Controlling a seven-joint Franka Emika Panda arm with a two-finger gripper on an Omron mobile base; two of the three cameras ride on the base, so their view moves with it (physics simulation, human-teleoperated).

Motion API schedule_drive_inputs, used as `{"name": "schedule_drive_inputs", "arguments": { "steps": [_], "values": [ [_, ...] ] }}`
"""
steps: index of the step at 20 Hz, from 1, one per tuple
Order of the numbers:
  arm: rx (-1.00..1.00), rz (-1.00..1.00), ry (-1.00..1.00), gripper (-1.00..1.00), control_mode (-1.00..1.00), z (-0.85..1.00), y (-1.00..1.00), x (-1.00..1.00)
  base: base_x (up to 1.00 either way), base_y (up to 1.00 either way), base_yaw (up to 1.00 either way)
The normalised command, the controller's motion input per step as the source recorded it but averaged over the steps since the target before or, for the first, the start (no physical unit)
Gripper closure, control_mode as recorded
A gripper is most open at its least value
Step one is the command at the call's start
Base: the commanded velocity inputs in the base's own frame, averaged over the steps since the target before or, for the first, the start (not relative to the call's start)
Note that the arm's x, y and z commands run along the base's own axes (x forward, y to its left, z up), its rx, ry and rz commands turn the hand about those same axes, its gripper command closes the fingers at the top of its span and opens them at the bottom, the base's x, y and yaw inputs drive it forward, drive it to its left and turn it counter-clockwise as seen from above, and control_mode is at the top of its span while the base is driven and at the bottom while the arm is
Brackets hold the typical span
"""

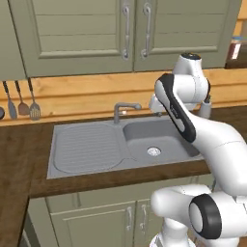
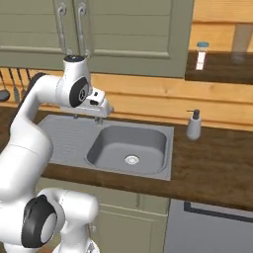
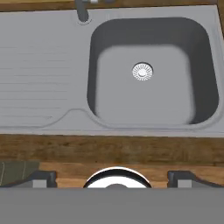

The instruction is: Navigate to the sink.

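The sink [image 1: 91,147] is set in the wooden desk [image 2: 212,168] directly ahead of the base, basin to the right, ribbed drainboard to the left, faucet [image 1: 123,110] at the back; the claw [image 3: 112,177] is held over the near rim, fingertips well spread, nothing pinched; arrival is judged nearly done; a short, slow final approach is advised, basin kept centred in the hand view, base stopped clear of the cabinet doors [image 1: 130,217], arm kept tucked away from the faucet and soap bottle [image 2: 193,124]
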Motion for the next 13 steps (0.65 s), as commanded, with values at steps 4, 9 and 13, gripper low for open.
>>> {"name": "schedule_drive_inputs", "arguments": {
  "steps": [4, 9, 13],
  "values": [
    [0.0, 0.0, 0.0, -1.0, 1.0, 0.0, 0.0, 0.0, 0.59, 0.2, 0.0],
    [0.0, 0.0, 0.0, -1.0, 1.0, 0.0, 0.0, 0.0, 0.61, 0.19, 0.0],
    [0.0, 0.0, 0.0, -1.0, 1.0, 0.0, 0.0, 0.0, 0.41, 0.21, 0.0]
  ]
}}
